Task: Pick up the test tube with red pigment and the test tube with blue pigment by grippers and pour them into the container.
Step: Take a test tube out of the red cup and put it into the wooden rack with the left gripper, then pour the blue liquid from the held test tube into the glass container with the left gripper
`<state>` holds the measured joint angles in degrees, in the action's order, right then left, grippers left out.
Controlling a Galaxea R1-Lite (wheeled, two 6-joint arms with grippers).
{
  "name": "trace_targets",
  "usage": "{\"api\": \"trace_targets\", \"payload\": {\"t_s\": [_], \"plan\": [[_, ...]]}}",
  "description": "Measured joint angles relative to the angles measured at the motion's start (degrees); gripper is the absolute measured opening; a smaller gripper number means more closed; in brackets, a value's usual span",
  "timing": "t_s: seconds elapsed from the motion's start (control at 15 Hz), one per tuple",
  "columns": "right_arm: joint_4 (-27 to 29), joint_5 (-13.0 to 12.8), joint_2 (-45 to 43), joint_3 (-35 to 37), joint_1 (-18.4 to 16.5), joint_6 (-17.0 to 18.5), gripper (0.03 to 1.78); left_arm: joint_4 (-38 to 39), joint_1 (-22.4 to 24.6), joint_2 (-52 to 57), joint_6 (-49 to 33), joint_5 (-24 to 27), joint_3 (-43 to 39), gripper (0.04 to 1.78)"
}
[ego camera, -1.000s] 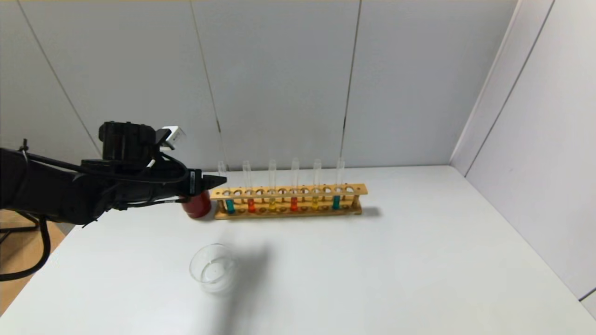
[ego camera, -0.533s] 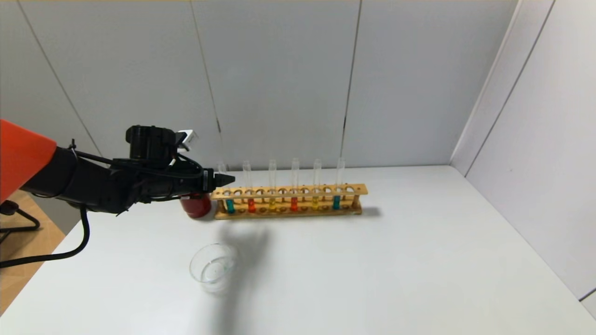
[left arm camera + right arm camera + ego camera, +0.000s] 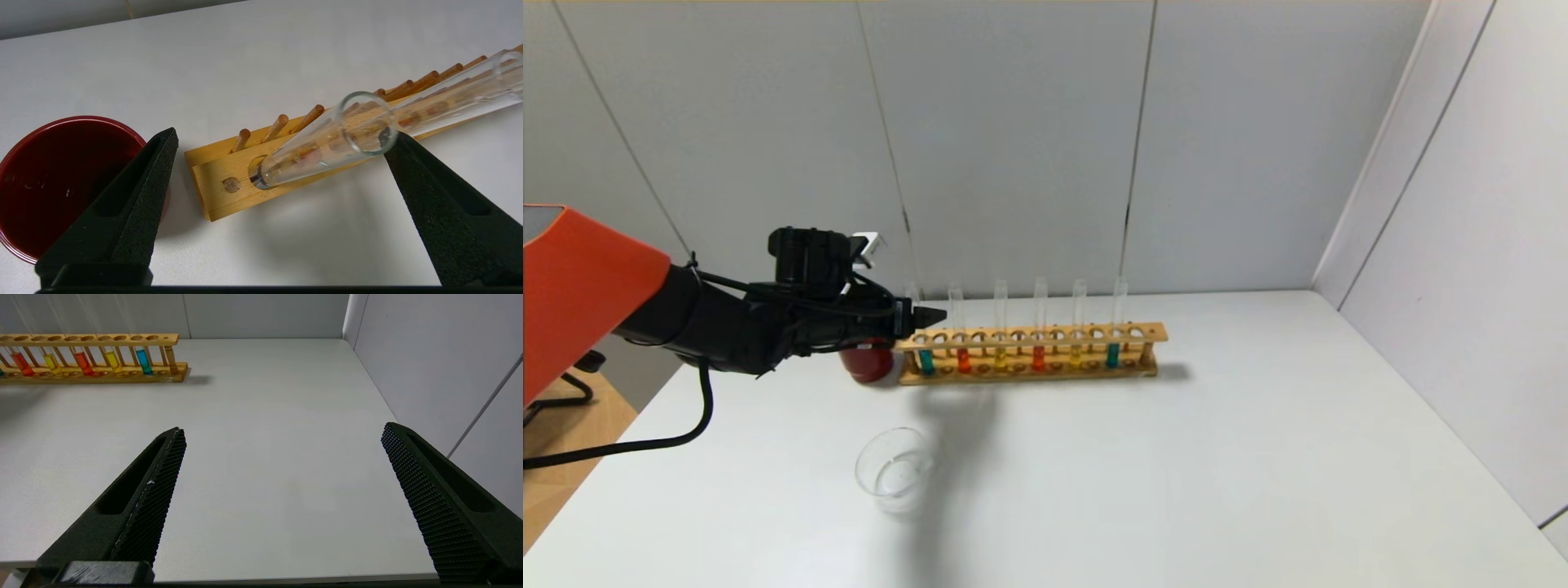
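White tabletop [image 3: 1176, 457] and grey panels in the head view: wooden rack [image 3: 1029, 353] holds every tube, the test tube with blue pigment [image 3: 926, 343] at its left end, the test tube with red pigment [image 3: 963, 343] next along, and the container [image 3: 897, 472] looks clear, so nothing's poured yet. Left wrist view: left gripper [image 3: 278, 139], jaws wide apart, around the blue tube's glass rim, dark red cup [image 3: 53, 179] beside. Right wrist view: right gripper [image 3: 282, 433] hangs spread, holding nothing, well apart from the rack.

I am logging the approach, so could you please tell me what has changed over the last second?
The left gripper, open, moved toward the robot's right until its tips reached the leftmost blue tube at the rack end. Nothing was grasped. Tubes, red cup and container stayed put.
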<state>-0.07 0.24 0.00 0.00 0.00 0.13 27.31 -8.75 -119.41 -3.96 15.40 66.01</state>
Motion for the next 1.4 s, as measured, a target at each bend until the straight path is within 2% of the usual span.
{"api": "trace_targets", "payload": {"t_s": [0.13,0.33,0.6,0.73,0.87,1.13,1.4], "plan": [[0.0,0.0,0.0,0.0,0.0,0.0,1.75,0.0,0.0,-0.6,0.2,0.0,0.2,1.69],[0.0,0.0,0.0,0.0,0.0,0.0,1.75,0.0,-0.3,-1.4,1.0,-0.2,0.4,1.41],[0.0,0.0,0.0,0.0,0.0,0.0,1.75,0.0,-0.9,-1.9,1.9,-0.2,0.5,0.70],[0.0,0.0,0.0,0.0,0.0,0.0,1.75,0.0,-1.0,-2.0,1.9,-0.2,0.4,0.41],[0.0,0.0,0.0,0.0,0.0,0.0,1.75,0.2,-1.0,-1.9,2.3,-0.3,0.4,0.32],[0.0,0.0,0.0,0.0,0.0,0.0,1.75,0.3,-1.2,-1.7,6.5,-2.1,0.4,0.32],[0.0,0.0,0.0,0.0,0.0,0.0,1.75,1.6,-1.3,-0.6,6.9,-3.9,2.1,0.32]]}}
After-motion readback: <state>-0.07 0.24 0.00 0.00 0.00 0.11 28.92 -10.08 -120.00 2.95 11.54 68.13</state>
